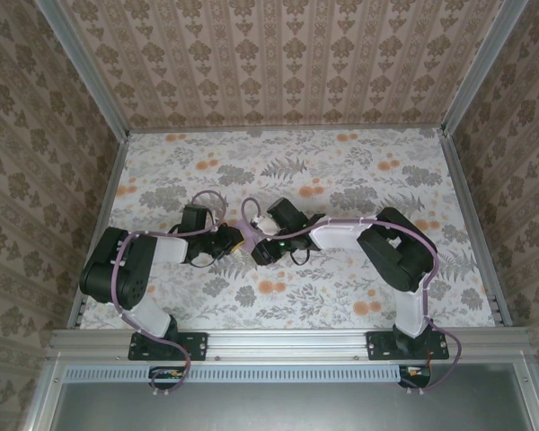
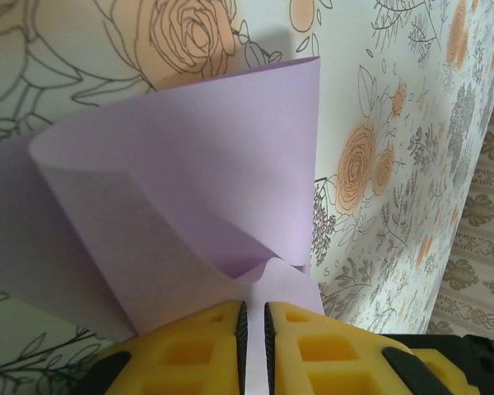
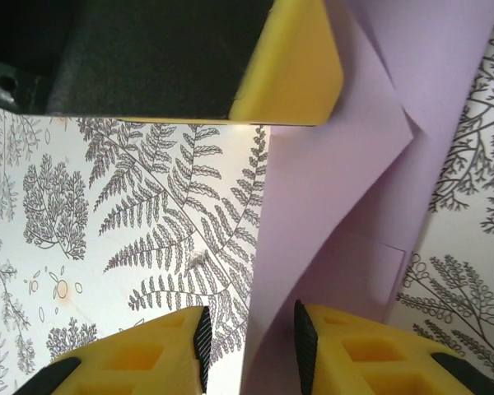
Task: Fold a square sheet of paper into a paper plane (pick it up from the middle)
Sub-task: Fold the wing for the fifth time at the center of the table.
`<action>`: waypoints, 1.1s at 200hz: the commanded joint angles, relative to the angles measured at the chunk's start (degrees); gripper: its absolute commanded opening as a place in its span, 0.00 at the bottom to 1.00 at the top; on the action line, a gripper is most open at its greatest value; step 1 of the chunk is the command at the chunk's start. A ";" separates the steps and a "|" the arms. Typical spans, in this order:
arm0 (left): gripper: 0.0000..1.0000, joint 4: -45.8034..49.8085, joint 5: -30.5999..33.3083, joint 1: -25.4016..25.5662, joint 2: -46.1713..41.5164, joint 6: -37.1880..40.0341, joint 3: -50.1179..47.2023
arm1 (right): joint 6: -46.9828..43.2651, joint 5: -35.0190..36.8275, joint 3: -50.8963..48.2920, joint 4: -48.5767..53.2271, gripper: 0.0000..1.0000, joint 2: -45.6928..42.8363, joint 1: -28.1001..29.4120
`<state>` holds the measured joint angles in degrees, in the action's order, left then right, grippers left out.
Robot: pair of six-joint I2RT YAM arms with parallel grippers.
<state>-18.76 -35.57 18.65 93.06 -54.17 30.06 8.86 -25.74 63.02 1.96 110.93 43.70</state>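
We see a table (image 1: pixel 485 269) covered in floral print: orange roses (image 2: pixel 189 33), grey ferns (image 3: pixel 173 222). Walls (image 1: pixel 287 54) on three sides carry beige damask wallpaper. A metal frame (image 1: pixel 287 339) runs along the table's near edge.

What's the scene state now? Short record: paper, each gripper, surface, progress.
paper: square sheet of paper, lilac, curled over itself, partly lifted
left: left gripper part open around the sheet's edge
right: right gripper jaws apart, sheet's edge in the gap, not pinched
surface: floral-print table
progress: loose curl, no dart shape yet
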 commanded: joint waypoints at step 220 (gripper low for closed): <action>0.18 0.85 -0.90 -1.43 -0.98 0.71 0.08 | -1.44 -0.42 -0.32 -2.02 0.04 1.61 -0.11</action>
<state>-18.74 -36.03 17.89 93.06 -54.17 30.06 7.11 -24.36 63.05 1.50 112.14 44.10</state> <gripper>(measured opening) 0.175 0.061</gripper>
